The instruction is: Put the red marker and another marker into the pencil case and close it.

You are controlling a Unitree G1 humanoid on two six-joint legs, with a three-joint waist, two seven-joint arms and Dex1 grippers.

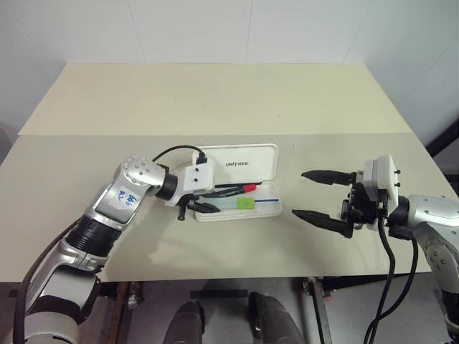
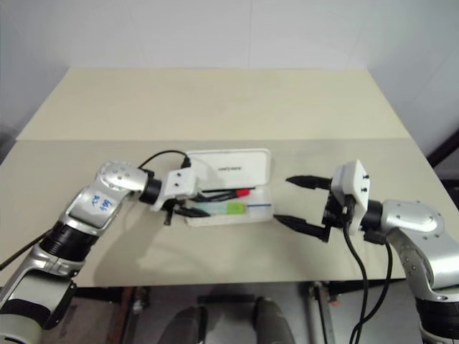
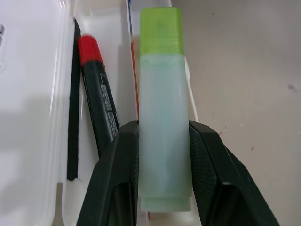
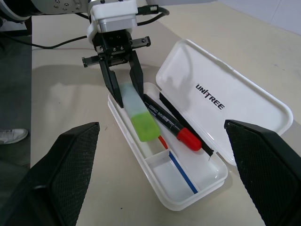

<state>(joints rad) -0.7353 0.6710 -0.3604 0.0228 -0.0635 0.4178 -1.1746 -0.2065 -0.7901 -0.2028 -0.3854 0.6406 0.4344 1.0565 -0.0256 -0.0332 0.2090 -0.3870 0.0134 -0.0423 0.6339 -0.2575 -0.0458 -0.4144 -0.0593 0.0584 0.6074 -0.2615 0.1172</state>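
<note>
Beige table (image 1: pixel 215 100), pencil case (image 4: pixel 221 101) lying open on it. The red marker (image 4: pixel 170 121) is already inside. The left gripper (image 4: pixel 123 92) is clamped on the green marker (image 4: pixel 136 115), angled into the case. Next it probably just lets go. The right gripper (image 1: pixel 323 195) hangs beside the case, jaws wide apart and empty.

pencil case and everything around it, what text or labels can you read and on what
"UNITREE": dark lettering inside the open lid of the pencil case.
Pale print along the black barrel of the red marker: too blurred to read.
Blue handwriting on a white sticker on the left arm: not legible.
</note>
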